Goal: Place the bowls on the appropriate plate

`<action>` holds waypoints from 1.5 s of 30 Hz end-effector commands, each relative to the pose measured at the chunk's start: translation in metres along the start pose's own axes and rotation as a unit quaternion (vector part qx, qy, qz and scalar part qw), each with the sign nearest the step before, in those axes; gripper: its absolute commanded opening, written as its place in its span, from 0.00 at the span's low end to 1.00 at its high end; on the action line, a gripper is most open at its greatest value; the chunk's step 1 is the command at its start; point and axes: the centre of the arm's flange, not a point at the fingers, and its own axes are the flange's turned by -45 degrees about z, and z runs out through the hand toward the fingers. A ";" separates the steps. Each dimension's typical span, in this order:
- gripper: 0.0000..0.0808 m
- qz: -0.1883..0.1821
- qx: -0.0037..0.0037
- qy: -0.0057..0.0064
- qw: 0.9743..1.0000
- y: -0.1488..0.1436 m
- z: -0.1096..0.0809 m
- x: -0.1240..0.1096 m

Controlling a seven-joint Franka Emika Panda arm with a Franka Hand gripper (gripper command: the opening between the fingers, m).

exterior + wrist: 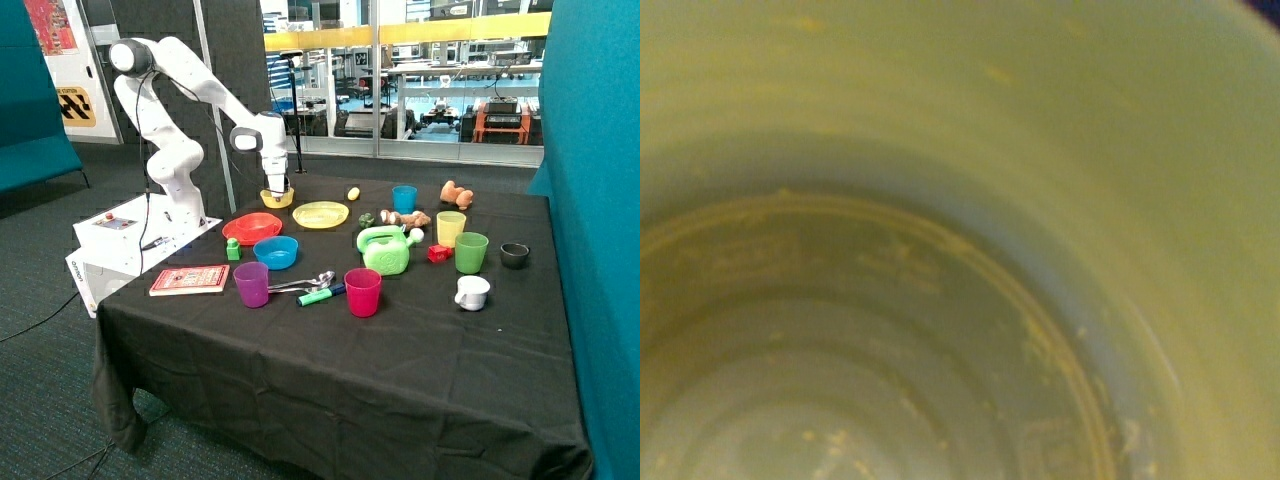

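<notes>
The yellow bowl (277, 197) stands on the black cloth at the back of the table, just behind the red plate (252, 229) and beside the yellow plate (320, 214). My gripper (276, 188) reaches straight down into the yellow bowl. In the wrist view the bowl's yellow inside (960, 240) fills the whole picture, very close. An orange-red round shape lies on the red plate; I cannot tell whether it is the orange-red bowl or only the plate's rim.
A blue bowl (275, 251), purple cup (251, 283), red cup (362, 291), spoons (305, 283) and a red book (190, 279) lie in front. A green watering can (385, 250), yellow, green and blue cups, a black bowl (514, 255) and toys stand further along.
</notes>
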 end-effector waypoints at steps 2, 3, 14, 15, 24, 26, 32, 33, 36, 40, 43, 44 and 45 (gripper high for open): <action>0.00 -0.002 0.002 -0.002 1.000 0.000 -0.010 0.007; 0.00 -0.002 0.002 -0.002 1.000 0.001 -0.013 0.009; 0.00 -0.001 0.002 -0.002 1.000 0.010 -0.037 0.025; 0.00 -0.001 0.002 -0.002 1.000 0.011 -0.038 0.026; 0.00 0.002 0.002 -0.002 1.000 0.015 -0.045 0.031; 0.00 0.005 0.002 -0.002 1.000 0.017 -0.047 0.032; 0.00 0.018 0.002 -0.002 1.000 0.029 -0.054 0.044; 0.00 0.021 0.002 -0.002 1.000 0.032 -0.056 0.048; 0.00 0.032 0.002 -0.002 0.999 0.044 -0.064 0.060; 0.00 0.037 0.002 -0.002 0.999 0.056 -0.072 0.075; 0.00 0.040 0.002 -0.002 0.999 0.059 -0.073 0.079; 0.00 0.042 0.002 -0.002 0.999 0.061 -0.073 0.080; 0.00 0.043 0.002 -0.002 0.999 0.062 -0.073 0.081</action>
